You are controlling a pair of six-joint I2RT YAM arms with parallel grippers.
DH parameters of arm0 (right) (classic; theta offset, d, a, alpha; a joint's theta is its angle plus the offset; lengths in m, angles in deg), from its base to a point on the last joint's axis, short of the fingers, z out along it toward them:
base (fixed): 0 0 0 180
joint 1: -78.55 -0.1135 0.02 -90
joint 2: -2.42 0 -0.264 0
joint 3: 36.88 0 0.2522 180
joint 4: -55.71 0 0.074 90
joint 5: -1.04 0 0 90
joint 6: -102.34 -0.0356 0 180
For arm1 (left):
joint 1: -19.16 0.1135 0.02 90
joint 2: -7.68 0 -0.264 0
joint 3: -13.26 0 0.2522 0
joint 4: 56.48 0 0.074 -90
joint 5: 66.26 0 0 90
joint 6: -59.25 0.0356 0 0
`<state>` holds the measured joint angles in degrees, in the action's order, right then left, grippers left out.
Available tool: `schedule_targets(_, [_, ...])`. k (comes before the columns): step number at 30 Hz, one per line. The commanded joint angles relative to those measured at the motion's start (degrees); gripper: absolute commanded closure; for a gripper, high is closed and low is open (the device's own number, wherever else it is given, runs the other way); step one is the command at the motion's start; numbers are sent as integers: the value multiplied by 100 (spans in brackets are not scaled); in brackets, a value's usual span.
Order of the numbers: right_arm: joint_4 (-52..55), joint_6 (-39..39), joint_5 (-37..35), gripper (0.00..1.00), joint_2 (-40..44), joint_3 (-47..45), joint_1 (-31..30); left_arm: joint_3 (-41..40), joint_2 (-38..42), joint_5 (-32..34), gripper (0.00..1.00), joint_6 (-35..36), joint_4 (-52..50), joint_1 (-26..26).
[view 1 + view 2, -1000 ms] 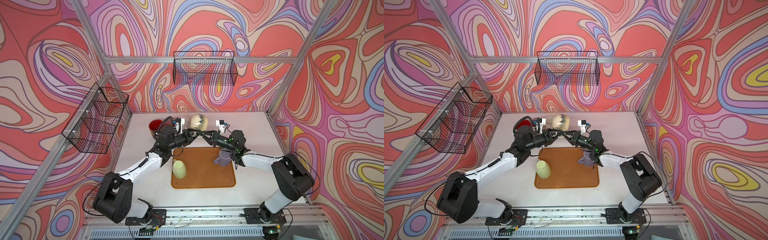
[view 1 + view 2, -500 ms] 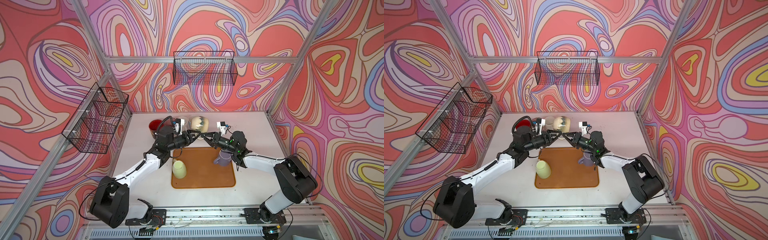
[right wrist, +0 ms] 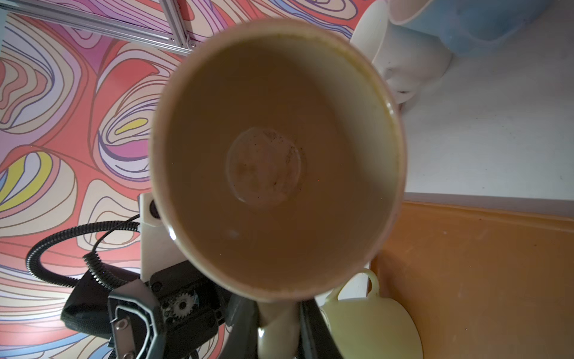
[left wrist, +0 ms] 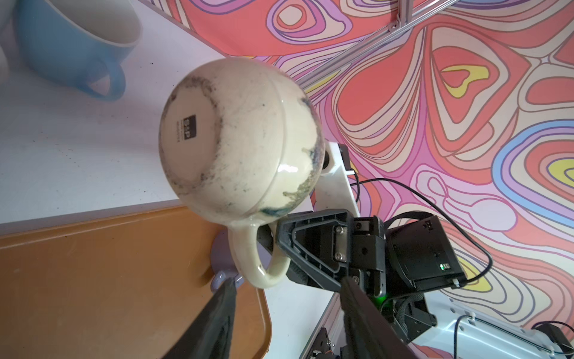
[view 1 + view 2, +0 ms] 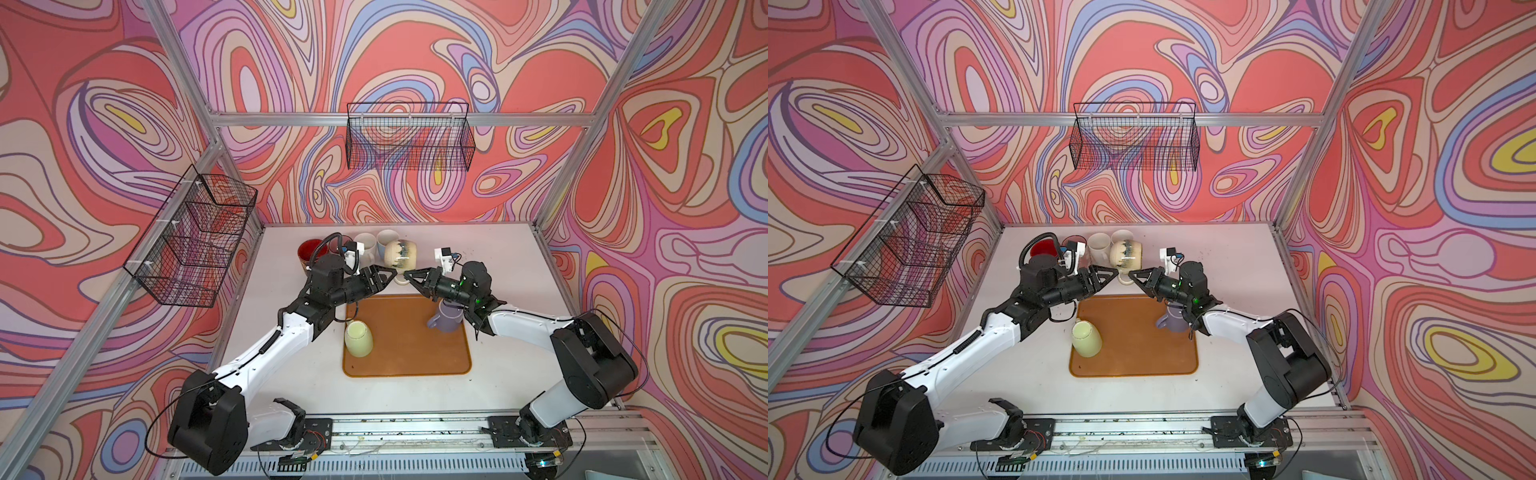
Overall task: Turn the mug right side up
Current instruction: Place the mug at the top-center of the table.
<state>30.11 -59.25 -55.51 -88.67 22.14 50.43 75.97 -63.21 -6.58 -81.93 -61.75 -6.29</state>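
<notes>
- The cream mug [image 5: 400, 257] hangs in the air just past the far edge of the tray [image 5: 407, 361]. It lies on its side and touches neither the tray nor the table [image 5: 498, 270].
- It is a round-bellied, glossy ceramic piece. Dark speckles and a smear of blue-green glaze run around the body.
- In the left wrist view its flat, unglazed base faces the camera, with a grey scuffed ring and a small black stamp on it.
- In the right wrist view its wide round mouth faces the camera. The inside is smooth and tan, with a speckled disc at the bottom.
- The right gripper [image 5: 411, 276] is clamped narrow on the mug's thick looped handle [image 4: 248, 248]. Its black fingers [image 3: 313, 329] press the handle from both sides.
- The left gripper [image 5: 390, 277] points at the mug from the opposite side. Its dark padded fingers [image 4: 217, 320] are spread apart, with the handle still between their tips.
- The tray is a flat brown plastic rectangle with rounded corners and a raised rim.
- A smooth, tapered pale green mug [image 5: 358, 338] sits on the tray at its left rim.
- A matte lilac mug [image 5: 446, 318] sits at the tray's far right corner, partly under the right arm.
- Beyond the tray's far left corner stand a red mug [image 5: 309, 251], a white mug [image 3: 403, 56] and a blue mug [image 4: 71, 46], close together.
</notes>
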Motion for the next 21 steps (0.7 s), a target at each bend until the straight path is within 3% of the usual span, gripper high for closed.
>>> schedule_targets(1, [-472,238,-63,100,177,159,61,-98,236,271,41,354,-587,29])
schedule_targets(7, [-217,291,20,100,18,333,202,-27,561,545,41,699,-1369,31])
schedule_targets(16, [2696,1903,-453,100,7,1561,466,523,1272,1392,37,1583,-3363,31])
schedule_targets(21, [3738,2497,-763,100,-254,2251,611,763,1725,1949,30,2032,-4209,32])
